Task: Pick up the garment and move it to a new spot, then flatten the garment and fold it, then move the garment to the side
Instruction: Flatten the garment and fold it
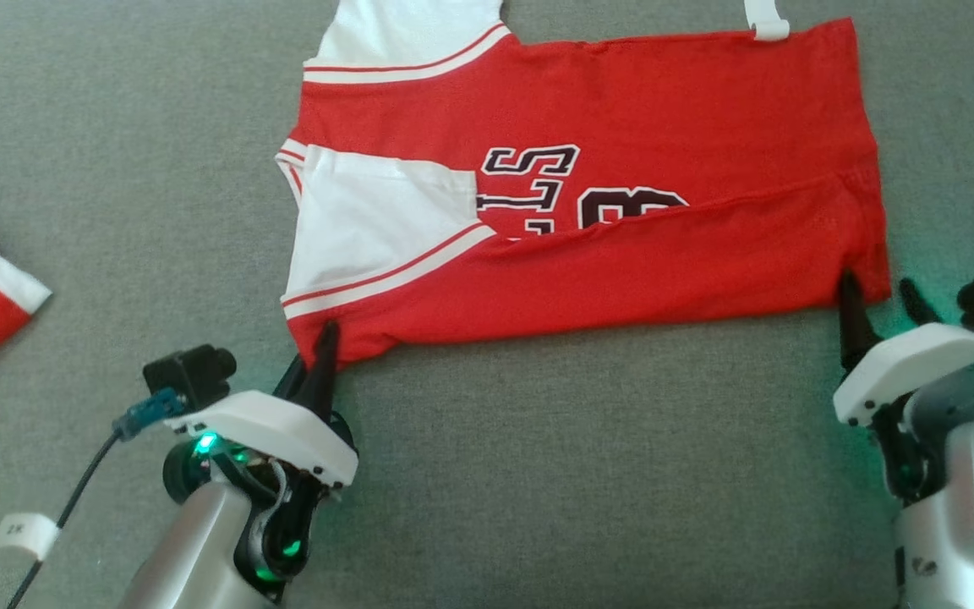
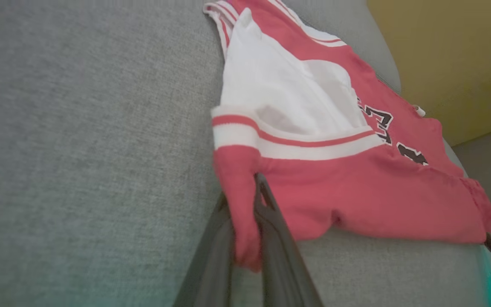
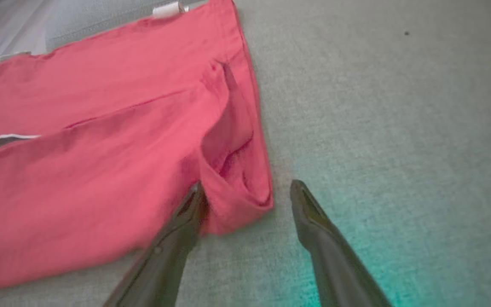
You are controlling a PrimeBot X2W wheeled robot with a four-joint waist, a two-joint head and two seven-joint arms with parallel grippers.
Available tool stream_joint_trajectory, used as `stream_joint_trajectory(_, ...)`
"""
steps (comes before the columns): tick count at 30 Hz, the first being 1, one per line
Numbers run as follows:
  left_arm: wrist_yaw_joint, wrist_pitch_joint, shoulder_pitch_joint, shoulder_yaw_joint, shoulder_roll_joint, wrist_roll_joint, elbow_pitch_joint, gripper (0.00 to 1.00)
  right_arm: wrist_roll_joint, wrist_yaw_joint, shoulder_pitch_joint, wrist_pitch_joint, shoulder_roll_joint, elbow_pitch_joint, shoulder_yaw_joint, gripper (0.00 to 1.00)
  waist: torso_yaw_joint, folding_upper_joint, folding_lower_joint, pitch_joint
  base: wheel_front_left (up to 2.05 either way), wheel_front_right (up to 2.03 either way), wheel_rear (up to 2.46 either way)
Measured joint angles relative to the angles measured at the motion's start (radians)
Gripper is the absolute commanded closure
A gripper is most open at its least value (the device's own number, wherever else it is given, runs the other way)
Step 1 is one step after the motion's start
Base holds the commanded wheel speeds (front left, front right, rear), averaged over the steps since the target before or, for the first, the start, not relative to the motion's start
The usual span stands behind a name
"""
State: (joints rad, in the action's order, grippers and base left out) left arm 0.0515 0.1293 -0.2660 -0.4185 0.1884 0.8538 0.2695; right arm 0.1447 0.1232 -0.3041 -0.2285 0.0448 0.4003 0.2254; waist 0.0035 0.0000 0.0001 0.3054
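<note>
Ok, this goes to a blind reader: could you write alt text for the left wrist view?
The left gripper pinches the near red corner of a red and white jersey between its dark fingers. The jersey lies partly folded on a grey fabric surface, with a yellow wall at top right.

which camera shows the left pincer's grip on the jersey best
The left wrist view: the left pincer is shut on the red jersey at its near corner, cloth pinched between the fingers. The head view sees this from behind, the pinch itself partly visible. The right wrist view shows the other corner between the open right pincer.
</note>
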Motion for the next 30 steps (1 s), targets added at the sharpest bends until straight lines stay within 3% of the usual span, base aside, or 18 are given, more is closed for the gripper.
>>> stream_joint_trajectory(1, 0.0, -0.008, 0.002, 0.0, -0.001, 0.0, -0.004, 1.0, 0.004, 0.0, -0.001, -0.005, 0.0, 0.016, 0.0, 0.58, 0.004, 0.0, 0.0, -0.003, 0.0, 0.0, 0.0)
stream_joint_trajectory(2, 0.0, -0.016, 0.003, 0.0, -0.001, -0.001, -0.013, 1.0, 0.013, 0.0, -0.001, -0.005, 0.0, 0.026, 0.001, 0.7, 0.009, 0.0, 0.0, -0.007, 0.0, 0.0, 0.0)
stream_joint_trajectory(3, 0.0, -0.021, 0.004, 0.0, -0.001, -0.001, -0.021, 1.0, 0.021, 0.0, -0.004, -0.004, 0.001, 0.033, 0.002, 1.0, 0.013, 0.0, -0.0001, -0.011, 0.0, 0.0, 0.0)
stream_joint_trajectory(8, 0.001, -0.031, 0.007, 0.003, 0.012, -0.01, -0.083, 1.0, 0.1, 0.0, -0.014, 0.01, 0.001, 0.049, -0.014, 1.0, 0.027, 0.0, 0.0, -0.034, 0.0, 0.0, 0.0)
stream_joint_trajectory(12, 0.015, -0.027, 0.042, 0.006, 0.057, -0.027, -0.193, 1.0, 0.162, 0.0, 0.002, 0.022, 0.0, -0.003, -0.038, 1.0, 0.034, 0.0, 0.0, -0.063, 0.0, 0.0, 0.0)
stream_joint_trajectory(20, 0.099, 0.027, 0.304, 0.004, 0.135, -0.028, -0.412, 1.0, 0.214, 0.0, 0.268, -0.021, -0.001, -0.202, -0.056, 1.0, 0.032, 0.0, -0.0002, -0.096, 0.0, 0.0, 0.0)
stream_joint_trajectory(28, 0.116, 0.035, 0.396, -0.013, 0.133, -0.01, -0.388, 1.0, 0.232, 0.0, 0.387, -0.051, -0.004, -0.258, -0.055, 1.0, 0.022, 0.0, -0.0002, -0.107, 0.0, 0.0, 0.0)
stream_joint_trajectory(30, 0.115, 0.042, 0.396, -0.019, 0.133, -0.01, -0.365, 1.0, 0.229, 0.0, 0.393, -0.057, -0.004, -0.259, -0.058, 0.51, 0.018, 0.0, -0.0001, -0.109, 0.0, 0.0, 0.0)
